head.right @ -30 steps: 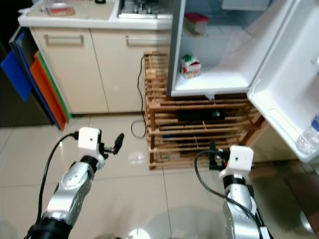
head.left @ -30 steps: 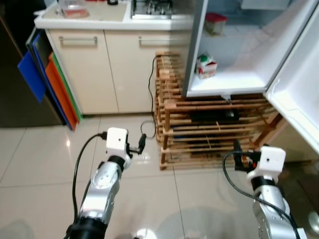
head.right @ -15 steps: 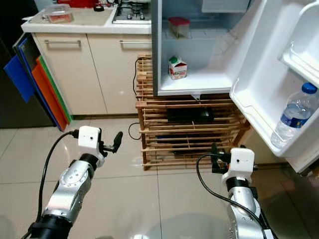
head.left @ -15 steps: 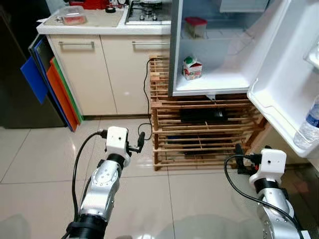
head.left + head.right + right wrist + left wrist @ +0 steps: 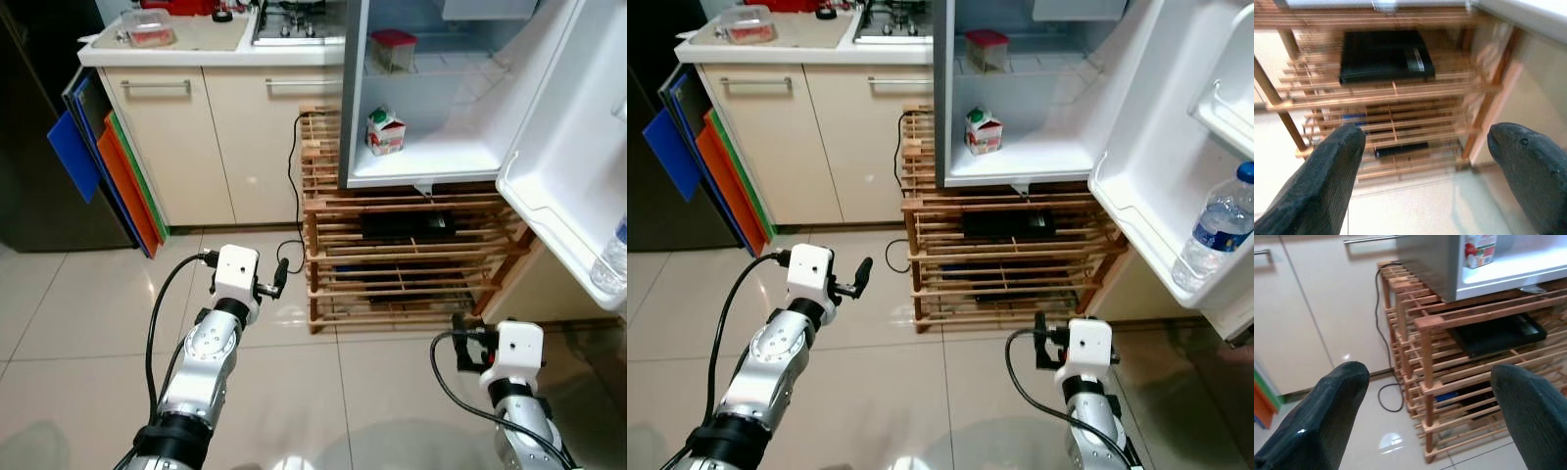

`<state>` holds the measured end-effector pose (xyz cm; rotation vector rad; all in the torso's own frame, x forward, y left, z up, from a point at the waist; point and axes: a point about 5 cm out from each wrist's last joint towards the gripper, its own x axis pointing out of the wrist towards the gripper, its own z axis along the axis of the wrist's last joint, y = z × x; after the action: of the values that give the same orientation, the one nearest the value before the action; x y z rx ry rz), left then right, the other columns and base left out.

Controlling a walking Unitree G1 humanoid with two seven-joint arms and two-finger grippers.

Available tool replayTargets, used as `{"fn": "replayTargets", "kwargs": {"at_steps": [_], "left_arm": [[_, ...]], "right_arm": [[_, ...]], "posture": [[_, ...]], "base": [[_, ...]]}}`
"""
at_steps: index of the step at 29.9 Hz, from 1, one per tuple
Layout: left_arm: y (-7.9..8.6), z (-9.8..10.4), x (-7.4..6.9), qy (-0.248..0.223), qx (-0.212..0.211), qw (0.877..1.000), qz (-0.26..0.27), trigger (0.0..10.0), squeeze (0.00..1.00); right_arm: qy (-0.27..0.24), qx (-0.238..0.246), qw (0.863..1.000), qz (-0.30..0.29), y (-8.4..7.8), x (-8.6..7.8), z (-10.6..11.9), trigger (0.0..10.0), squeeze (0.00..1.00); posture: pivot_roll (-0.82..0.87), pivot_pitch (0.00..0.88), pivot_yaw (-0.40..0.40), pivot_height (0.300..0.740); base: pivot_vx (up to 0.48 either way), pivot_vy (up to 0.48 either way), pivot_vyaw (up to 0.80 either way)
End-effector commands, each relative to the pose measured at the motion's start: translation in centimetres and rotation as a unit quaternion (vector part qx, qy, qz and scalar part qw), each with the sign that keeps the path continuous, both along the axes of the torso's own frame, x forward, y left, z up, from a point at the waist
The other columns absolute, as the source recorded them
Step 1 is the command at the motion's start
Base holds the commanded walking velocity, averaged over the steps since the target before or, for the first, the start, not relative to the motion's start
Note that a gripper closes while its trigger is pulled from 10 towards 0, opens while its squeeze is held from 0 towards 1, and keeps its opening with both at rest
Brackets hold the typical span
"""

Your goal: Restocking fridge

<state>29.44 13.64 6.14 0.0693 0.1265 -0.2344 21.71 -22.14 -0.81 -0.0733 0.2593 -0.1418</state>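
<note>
A small fridge (image 5: pixel 446 162) stands open on a wooden rack (image 5: pixel 411 259), its door (image 5: pixel 578 147) swung out to the right. On its lower shelf sits a juice carton (image 5: pixel 385 132), with a red-lidded tub (image 5: pixel 393 49) on the shelf above. A water bottle (image 5: pixel 1215 230) stands in the door pocket. My left gripper (image 5: pixel 279 277) is held out low over the floor tiles, left of the rack, open and holding nothing. My right gripper (image 5: pixel 460 351) is open too, low before the rack's right half. The left wrist view shows the carton (image 5: pixel 1480 248) beyond the fingers (image 5: pixel 1327 416).
Cream cabinets (image 5: pixel 176 137) under a counter with a hob (image 5: pixel 299 24) and a food tub (image 5: pixel 150 27) stand left of the fridge. Blue, orange and green boards (image 5: pixel 98 166) lean at the cabinet's end. A black cable (image 5: pixel 294 196) hangs by the rack; a black box (image 5: pixel 407 225) lies in it.
The whole picture has shifted, so the camera has moved. My right gripper sits lower in the picture than half a second ago. The left arm holds much the same pose.
</note>
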Motion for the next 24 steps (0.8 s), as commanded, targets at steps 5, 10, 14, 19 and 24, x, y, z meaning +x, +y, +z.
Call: {"fn": "replayTargets", "kwargs": {"at_steps": [5, 10, 14, 19, 24], "left_arm": [[-0.2, 0.2, -0.4, -0.010, -0.010, 1.000, -0.013, 10.0, 0.00], [-0.2, 0.1, -0.7, -0.011, -0.008, 1.000, -0.012, 10.0, 0.00], [0.0, 0.1, -0.7, -0.008, -0.015, 1.000, -0.004, 10.0, 0.00], [-0.4, 0.1, -0.5, -0.008, -0.002, 1.000, -0.010, 10.0, 0.00], [-0.7, 0.4, 0.0, -0.010, 0.009, 1.000, -0.017, 10.0, 0.00]], "right_arm": [[0.013, -0.005, 1.000, -0.008, -1.0, 0.0, -0.9, 10.0, 0.00], [-0.005, -0.011, 1.000, -0.001, -1.1, 0.1, -0.4, 10.0, 0.00], [-0.013, -0.017, 1.000, 0.010, -1.1, 0.1, -0.3, 10.0, 0.00], [0.026, -0.019, 0.999, 0.019, -1.6, -1.1, -1.6, 10.0, 0.00], [0.099, -0.011, 0.995, -0.029, -3.2, -2.7, -3.3, 10.0, 0.00]], "posture": [[0.03, 0.000, 0.042, 0.732], [0.04, 0.000, 0.036, 0.732], [0.04, 0.004, 0.035, 0.732], [0.03, 0.015, 0.039, 0.732], [0.03, 0.021, 0.045, 0.732]], "base": [[0.000, -0.480, 0.00], [0.000, -0.384, 0.00], [0.000, 0.000, 0.00], [0.000, 0.000, 0.00], [0.000, 0.000, 0.00]]}}
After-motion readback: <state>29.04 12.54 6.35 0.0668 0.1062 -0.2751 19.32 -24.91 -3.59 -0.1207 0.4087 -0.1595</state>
